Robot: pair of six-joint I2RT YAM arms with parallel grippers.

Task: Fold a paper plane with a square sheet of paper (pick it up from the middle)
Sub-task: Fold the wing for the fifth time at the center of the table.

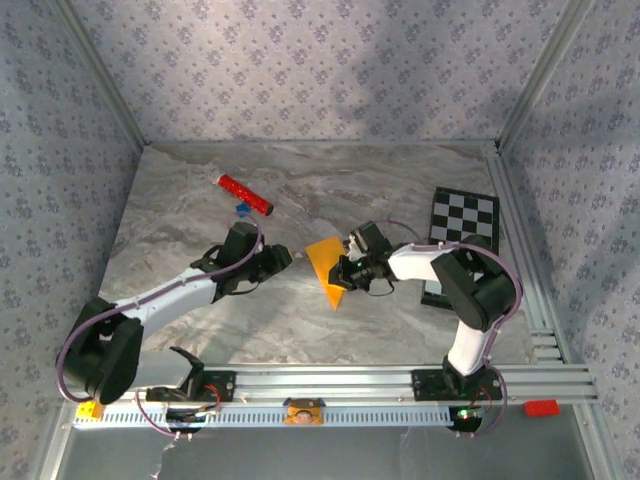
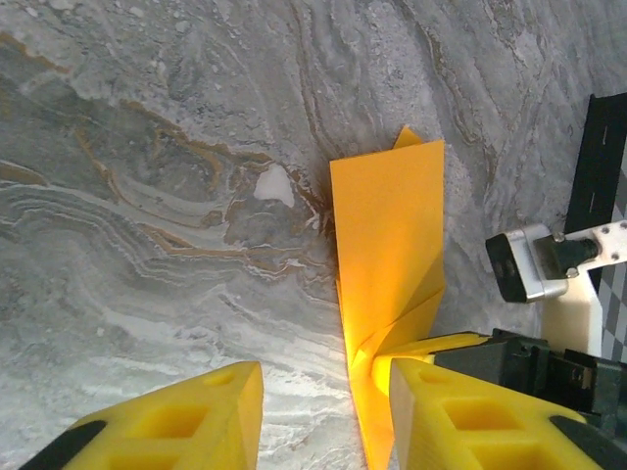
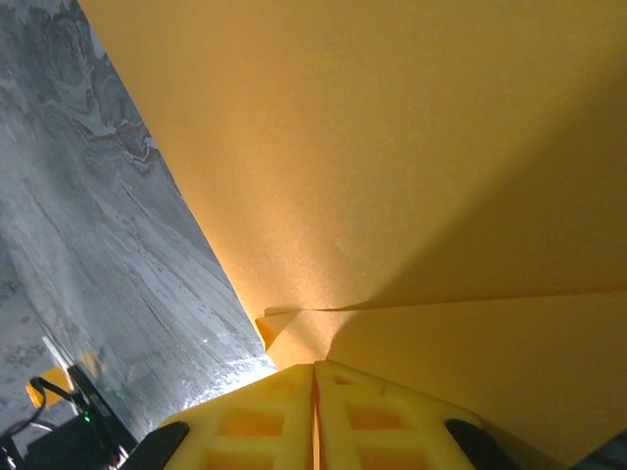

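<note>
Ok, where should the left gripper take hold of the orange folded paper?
Probably the long free edge of the folded paper that faces the left arm, approached from the left. The right gripper is shut on the opposite side, so that side is taken. The open left gripper has the thin creased edge ahead of its fingers, close to the right one.

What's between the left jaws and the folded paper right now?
Nothing visible. Bare marble table lies between the left gripper and the folded orange-yellow paper. The right gripper is shut on the paper from the opposite side.
</note>
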